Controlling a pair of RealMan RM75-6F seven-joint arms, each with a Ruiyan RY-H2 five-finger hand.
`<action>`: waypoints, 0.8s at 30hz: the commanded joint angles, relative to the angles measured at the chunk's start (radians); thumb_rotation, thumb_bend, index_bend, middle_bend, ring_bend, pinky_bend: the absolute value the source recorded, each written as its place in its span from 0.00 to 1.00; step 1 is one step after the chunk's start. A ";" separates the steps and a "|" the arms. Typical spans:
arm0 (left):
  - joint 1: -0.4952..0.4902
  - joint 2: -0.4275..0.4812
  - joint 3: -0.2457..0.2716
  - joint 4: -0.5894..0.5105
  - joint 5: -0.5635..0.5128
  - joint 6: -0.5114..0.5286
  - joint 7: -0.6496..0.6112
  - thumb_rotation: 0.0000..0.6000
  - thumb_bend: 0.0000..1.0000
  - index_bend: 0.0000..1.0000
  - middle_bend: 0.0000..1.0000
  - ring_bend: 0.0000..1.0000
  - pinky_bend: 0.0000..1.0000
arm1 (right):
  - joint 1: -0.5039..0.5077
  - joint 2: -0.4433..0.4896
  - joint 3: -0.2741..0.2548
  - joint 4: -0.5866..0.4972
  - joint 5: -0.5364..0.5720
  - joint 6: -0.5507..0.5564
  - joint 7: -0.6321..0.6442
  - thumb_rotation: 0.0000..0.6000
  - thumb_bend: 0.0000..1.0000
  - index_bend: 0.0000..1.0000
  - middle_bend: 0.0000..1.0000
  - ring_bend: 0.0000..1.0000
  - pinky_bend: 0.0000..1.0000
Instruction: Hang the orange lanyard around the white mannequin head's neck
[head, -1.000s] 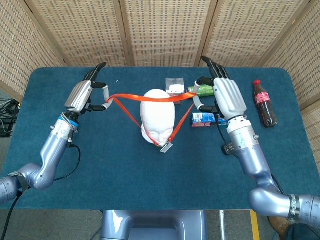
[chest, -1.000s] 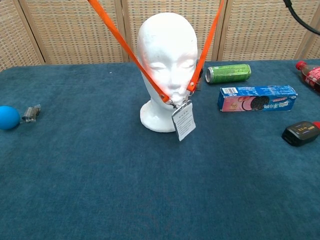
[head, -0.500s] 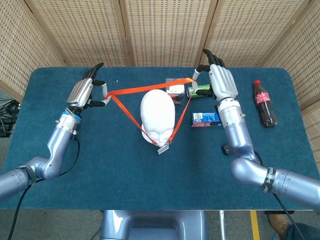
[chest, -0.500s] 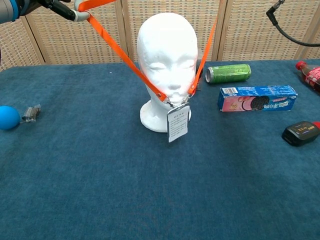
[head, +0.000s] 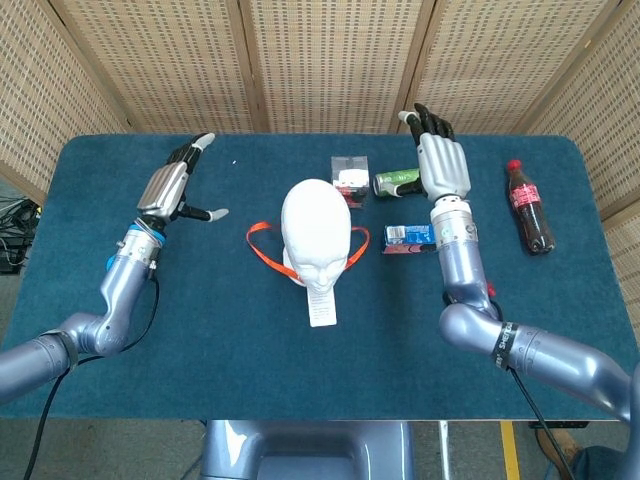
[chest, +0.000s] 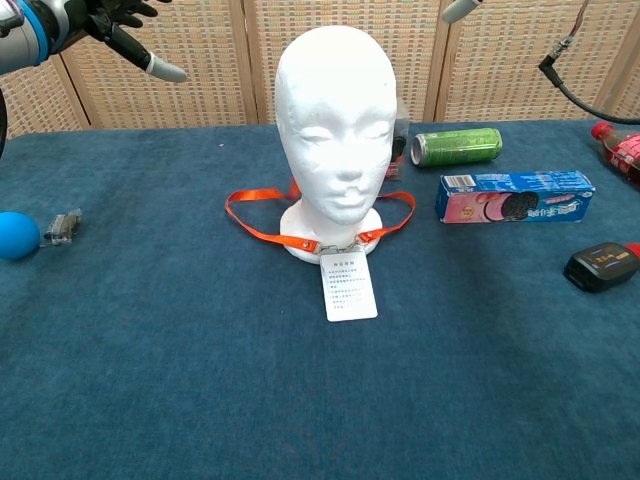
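Green can (chest: 457, 146) and biscuit box (chest: 514, 196) flank mannequin head (chest: 333, 110).

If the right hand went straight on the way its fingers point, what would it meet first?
Likely nothing on the table: the right hand points toward the woven wicker screen behind, above the green can. Depth is uncertain.

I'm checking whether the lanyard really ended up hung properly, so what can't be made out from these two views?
- Strap of the orange lanyard behind the neck: hidden by the mannequin head in both views.
- Print on the badge card: too small to read.
- Right hand: chest view cuts it off at the top edge.
- Left hand: chest view shows only its fingers at the corner.
- Small box behind the head: mostly hidden in the chest view.
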 joint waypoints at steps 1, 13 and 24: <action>0.005 0.005 -0.002 -0.005 0.005 0.004 -0.002 1.00 0.12 0.00 0.00 0.00 0.00 | -0.007 -0.002 -0.004 -0.007 -0.009 0.009 -0.009 1.00 0.00 0.15 0.00 0.00 0.00; 0.105 0.133 0.056 -0.110 0.134 0.106 0.030 1.00 0.08 0.00 0.00 0.00 0.00 | -0.115 0.118 -0.019 -0.176 -0.144 0.086 0.010 1.00 0.01 0.17 0.01 0.00 0.00; 0.285 0.320 0.176 -0.327 0.198 0.278 0.227 1.00 0.00 0.00 0.00 0.00 0.00 | -0.317 0.283 -0.135 -0.332 -0.367 0.202 0.043 1.00 0.39 0.11 0.68 0.60 0.60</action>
